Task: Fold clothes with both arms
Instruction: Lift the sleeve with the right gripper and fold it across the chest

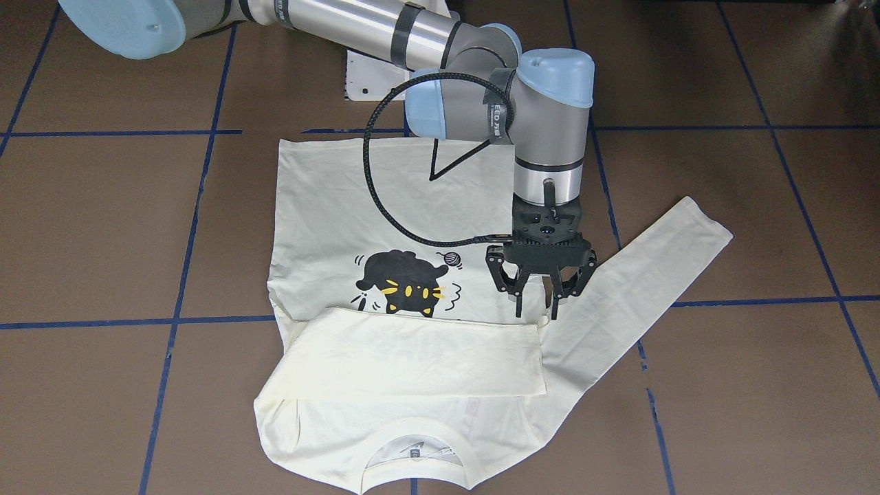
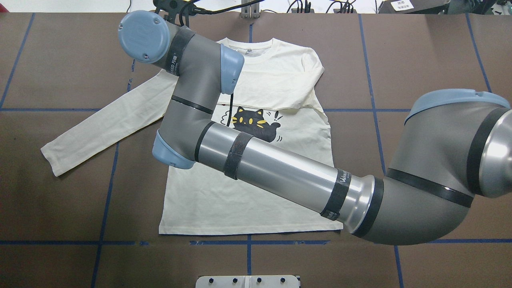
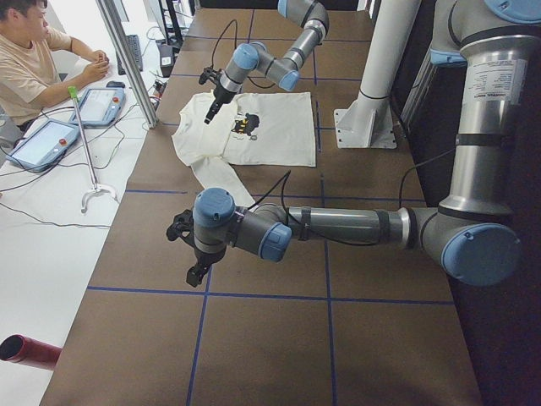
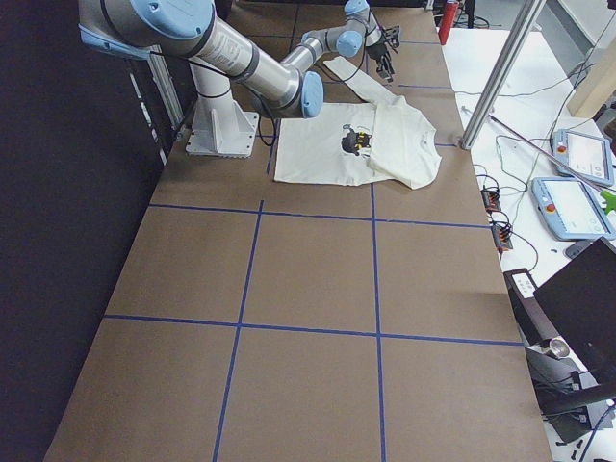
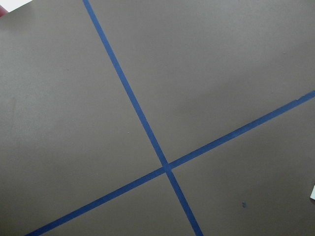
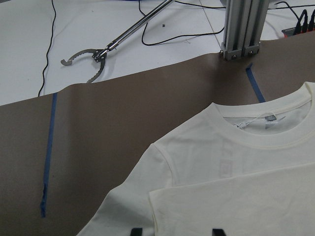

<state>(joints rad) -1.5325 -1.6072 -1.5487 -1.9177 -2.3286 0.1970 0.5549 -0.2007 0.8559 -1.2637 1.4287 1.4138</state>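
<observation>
The cream-white shirt (image 1: 385,199) lies flat, print side up, with the black cat print (image 1: 405,282) showing. One sleeve (image 1: 412,357) is folded across the chest. The other sleeve (image 1: 639,289) stretches out diagonally on the table. My right arm (image 2: 280,168) reaches across the shirt. Its gripper (image 1: 540,302) hangs open high above the shoulder where the outstretched sleeve starts, and holds nothing. The right wrist view shows the collar (image 6: 266,125) and the two fingertips (image 6: 134,231) apart. My left gripper (image 3: 196,271) hovers over bare table away from the shirt. It is wide open.
The white pedestal plate (image 2: 248,281) sits at the robot's edge. A person (image 3: 34,59) sits at a side table with tablets (image 3: 51,139) and a grabber tool (image 3: 89,161). An aluminium post (image 6: 243,29) stands beyond the collar. Blue tape lines (image 5: 147,132) cross the brown tabletop.
</observation>
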